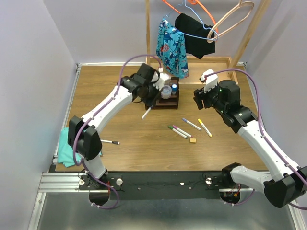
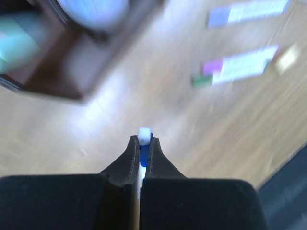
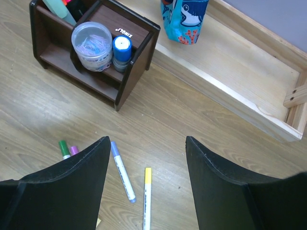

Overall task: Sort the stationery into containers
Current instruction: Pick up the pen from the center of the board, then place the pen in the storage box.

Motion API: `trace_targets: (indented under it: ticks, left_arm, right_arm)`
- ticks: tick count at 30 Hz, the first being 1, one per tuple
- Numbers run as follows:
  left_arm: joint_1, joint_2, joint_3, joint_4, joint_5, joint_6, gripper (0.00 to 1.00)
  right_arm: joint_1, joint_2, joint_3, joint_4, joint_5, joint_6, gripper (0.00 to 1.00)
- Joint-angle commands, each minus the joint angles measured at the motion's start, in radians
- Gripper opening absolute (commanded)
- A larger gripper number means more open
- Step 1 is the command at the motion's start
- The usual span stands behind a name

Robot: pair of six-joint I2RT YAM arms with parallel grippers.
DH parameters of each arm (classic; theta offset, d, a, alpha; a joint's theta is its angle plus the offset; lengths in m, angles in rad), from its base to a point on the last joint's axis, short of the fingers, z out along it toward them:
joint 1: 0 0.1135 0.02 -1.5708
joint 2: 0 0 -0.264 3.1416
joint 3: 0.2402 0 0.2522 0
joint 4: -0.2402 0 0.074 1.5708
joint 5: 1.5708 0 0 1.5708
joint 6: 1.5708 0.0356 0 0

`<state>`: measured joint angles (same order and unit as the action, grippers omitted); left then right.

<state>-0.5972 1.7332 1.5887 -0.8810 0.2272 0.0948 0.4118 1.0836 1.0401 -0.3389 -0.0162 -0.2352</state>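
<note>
Pinching a white marker (image 1: 146, 113) between the pressed fingers of the left gripper (image 2: 143, 142), with the dark wooden organizer (image 3: 136, 62) just ahead to its left; keeping the right gripper (image 3: 146, 142) spread wide, blue marker (image 3: 122, 172) and yellow marker (image 3: 147, 196) lying below between its fingers, clear tub (image 3: 92, 45) inside the organizer farther ahead-left

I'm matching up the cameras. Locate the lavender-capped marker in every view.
Top external: the lavender-capped marker lies right of centre.
Left wrist: blurred, in the top right corner.
Right wrist: bottom centre, left of the yellow-capped marker.
Shared landmark: the dark organizer.
</note>
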Motion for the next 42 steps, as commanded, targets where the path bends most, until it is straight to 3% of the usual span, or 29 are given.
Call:
trace_targets:
  ticks: [1,2,3,5,6,8,11,20,37,39,40,42]
  left_arm:
    - [0.017,-0.099,0.035,0.336,-0.003,0.036,0.0]
    - [0.025,-0.148,-0.011,0.443,-0.009,0.033,0.0]
    - [0.031,-0.173,-0.135,0.694,-0.008,0.033,0.0]
    - [0.036,-0.227,-0.269,0.976,-0.011,0.034,0.0]
    - [0.036,-0.23,-0.324,1.219,-0.034,0.031,0.0]
    - [0.036,-0.187,-0.38,1.345,-0.08,0.02,0.0]
    - [0.048,-0.094,-0.293,1.353,-0.158,-0.032,0.0]
    - [0.079,0.051,-0.239,1.452,-0.244,-0.135,0.0]
    - [0.119,0.052,-0.351,1.335,-0.256,-0.201,0.0]
    - [0.12,0.055,-0.349,1.317,-0.258,-0.201,0.13]
    - [0.12,0.054,-0.348,1.301,-0.261,-0.201,0.24]
    - [0.122,0.046,-0.349,1.3,-0.261,-0.202,0.33]
  right_arm:
    - [-0.007,0.022,0.02,0.008,-0.002,-0.021,0.72]
    - [-0.008,0.025,0.023,0.011,-0.002,-0.023,0.72]
    - [-0.008,0.035,0.029,0.014,-0.002,-0.024,0.72]
    - [-0.01,0.042,0.032,0.017,-0.002,-0.029,0.72]
    - [-0.01,0.053,0.038,0.017,-0.004,-0.03,0.72]
    - [-0.014,0.064,0.046,0.015,-0.005,-0.03,0.72]
    - [-0.015,0.084,0.067,0.005,-0.007,-0.036,0.71]
    - [-0.022,0.142,0.104,0.001,-0.01,-0.044,0.71]
    - [-0.024,0.196,0.109,0.024,-0.031,-0.042,0.71]
    - [-0.024,0.197,0.107,0.028,-0.036,-0.042,0.71]
    - [-0.024,0.197,0.109,0.029,-0.037,-0.044,0.71]
    - [-0.024,0.197,0.11,0.031,-0.039,-0.042,0.71]
